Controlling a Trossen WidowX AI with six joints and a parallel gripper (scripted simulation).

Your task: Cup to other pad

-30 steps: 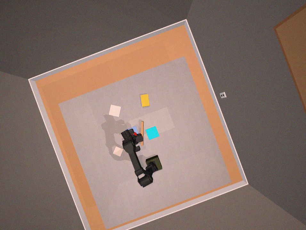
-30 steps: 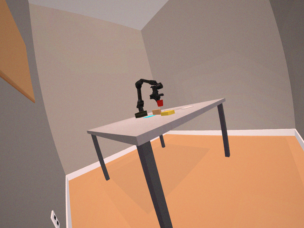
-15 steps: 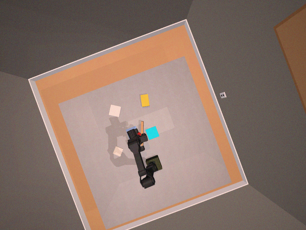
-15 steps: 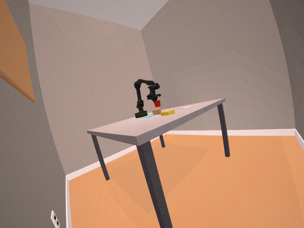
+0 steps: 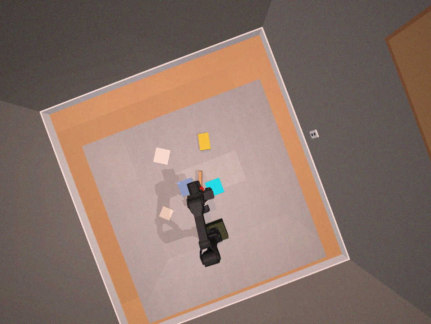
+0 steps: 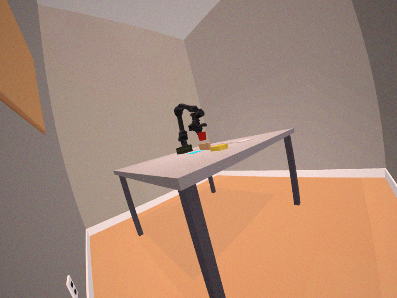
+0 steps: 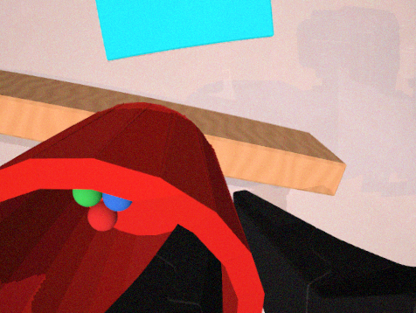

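Observation:
The red cup hangs in the air, roughly upright. My gripper is shut on its wall, with one finger inside the rim and one outside. A green marble, a blue marble and a red marble lie inside the cup. The cup is above the wooden bar, which stands between the two pads. The cyan pad is bare beyond the bar. The blue pad is partly hidden under the arm.
A yellow block lies off one end of the bar. A pale square and a smaller beige piece lie on the blue pad's side. The arm's dark base stands near the cyan pad.

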